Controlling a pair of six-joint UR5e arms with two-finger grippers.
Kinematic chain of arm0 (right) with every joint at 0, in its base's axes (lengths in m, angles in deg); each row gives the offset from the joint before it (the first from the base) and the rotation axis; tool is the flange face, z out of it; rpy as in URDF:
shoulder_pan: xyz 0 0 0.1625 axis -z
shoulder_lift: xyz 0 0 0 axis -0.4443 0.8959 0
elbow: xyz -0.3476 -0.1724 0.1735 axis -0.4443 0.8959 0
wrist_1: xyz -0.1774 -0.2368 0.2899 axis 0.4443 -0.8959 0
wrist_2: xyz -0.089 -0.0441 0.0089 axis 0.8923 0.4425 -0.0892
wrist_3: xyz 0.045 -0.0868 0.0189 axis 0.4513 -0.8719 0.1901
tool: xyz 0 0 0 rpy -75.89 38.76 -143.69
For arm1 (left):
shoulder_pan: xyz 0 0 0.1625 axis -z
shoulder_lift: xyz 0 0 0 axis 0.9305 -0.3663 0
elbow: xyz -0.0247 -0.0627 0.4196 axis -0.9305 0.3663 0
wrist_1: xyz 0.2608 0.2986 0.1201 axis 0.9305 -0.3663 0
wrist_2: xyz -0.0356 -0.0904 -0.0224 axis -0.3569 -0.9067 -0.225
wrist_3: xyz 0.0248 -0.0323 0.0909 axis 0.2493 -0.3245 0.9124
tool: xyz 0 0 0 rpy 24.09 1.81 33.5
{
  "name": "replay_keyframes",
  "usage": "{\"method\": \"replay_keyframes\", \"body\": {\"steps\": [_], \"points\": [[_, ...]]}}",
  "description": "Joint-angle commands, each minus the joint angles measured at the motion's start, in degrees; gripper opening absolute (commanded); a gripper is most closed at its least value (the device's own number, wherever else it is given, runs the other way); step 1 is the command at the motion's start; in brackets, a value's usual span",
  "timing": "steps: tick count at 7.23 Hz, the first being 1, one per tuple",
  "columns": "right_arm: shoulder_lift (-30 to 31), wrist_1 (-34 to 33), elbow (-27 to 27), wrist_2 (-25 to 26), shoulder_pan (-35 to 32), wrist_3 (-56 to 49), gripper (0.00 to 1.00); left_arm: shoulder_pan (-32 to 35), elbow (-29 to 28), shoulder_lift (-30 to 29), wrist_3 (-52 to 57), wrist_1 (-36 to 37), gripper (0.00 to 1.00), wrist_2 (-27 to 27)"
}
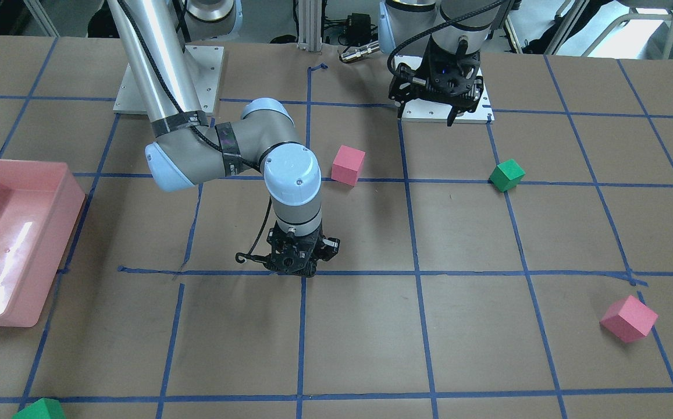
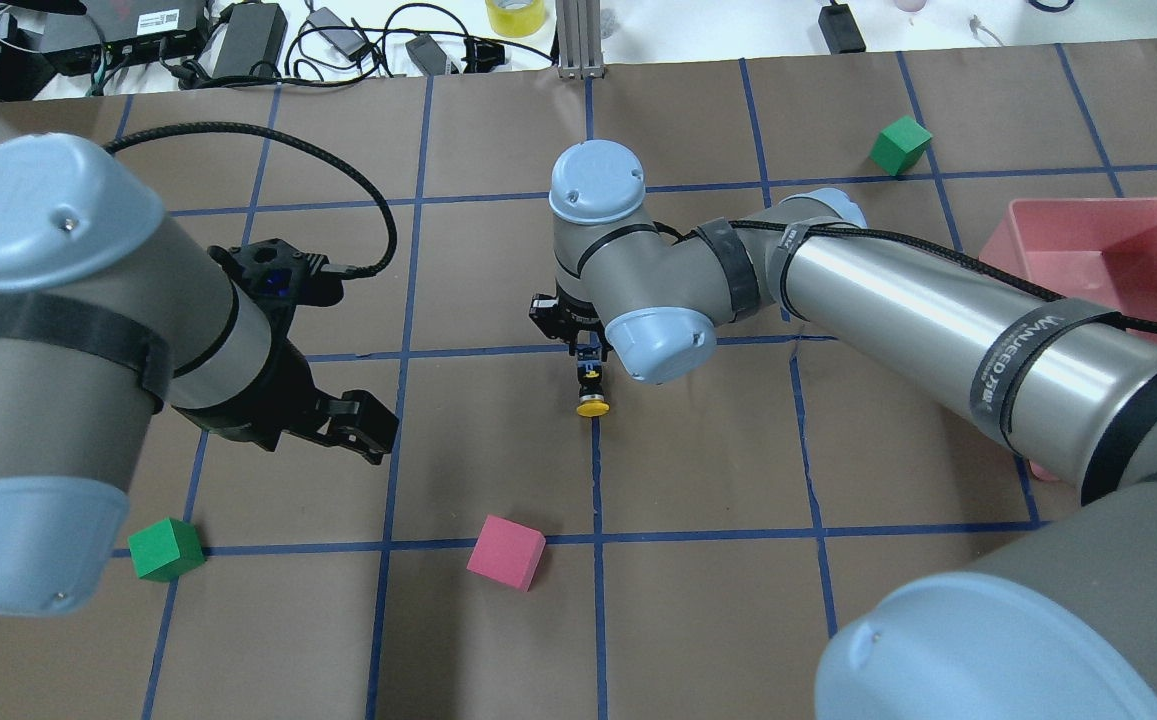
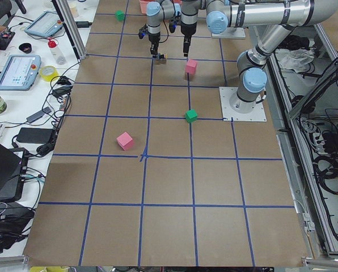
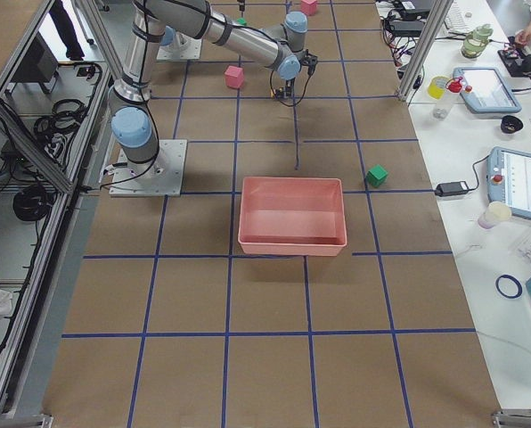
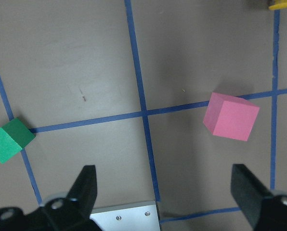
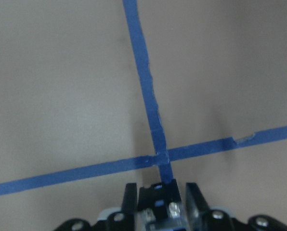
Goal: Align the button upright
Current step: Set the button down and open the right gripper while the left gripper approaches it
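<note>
The button (image 2: 593,392) has a yellow cap and a black body, and it sits at a crossing of blue tape lines mid-table. My right gripper (image 2: 590,360) points down and is opening around its grey-blue base (image 6: 160,211). The cap points toward the robot's side in the overhead view. In the front-facing view the right gripper (image 1: 296,272) hides the button. I cannot tell whether the button touches the table. My left gripper (image 5: 165,192) is open and empty, hovering near its base plate (image 1: 429,116). The yellow cap shows at the top right of the left wrist view (image 5: 283,5).
A pink cube (image 2: 506,552) and a green cube (image 2: 167,549) lie near the robot's side. Another green cube (image 2: 901,145) lies far right, and another pink cube (image 1: 629,318) lies on the operators' side. A pink bin (image 2: 1098,215) stands at the right.
</note>
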Motion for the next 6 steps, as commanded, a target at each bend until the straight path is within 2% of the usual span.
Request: {"method": "replay_keyframes", "body": {"steps": [1,2,3,5,6], "points": [[0.14,0.02,-0.34,-0.09,0.0,-0.16,0.8,3.58,7.29,-0.28,-4.27,9.99,1.0,-0.04],[0.32,-0.07,-0.35,-0.27,0.0,-0.51,0.88,3.68,8.45,-0.45,-4.36,10.2,1.0,-0.04],[1.28,-0.24,0.44,-0.35,0.09,-1.04,0.96,3.94,8.89,-1.07,-5.15,11.24,1.0,-3.61],[7.14,0.98,1.06,0.34,3.58,-9.17,1.0,6.03,9.86,-2.82,-7.6,17.45,1.0,-5.32],[10.39,5.16,1.49,-0.17,7.69,-12.52,1.0,8.58,11.17,-5.09,-10.66,22.45,1.0,-5.14]]}}
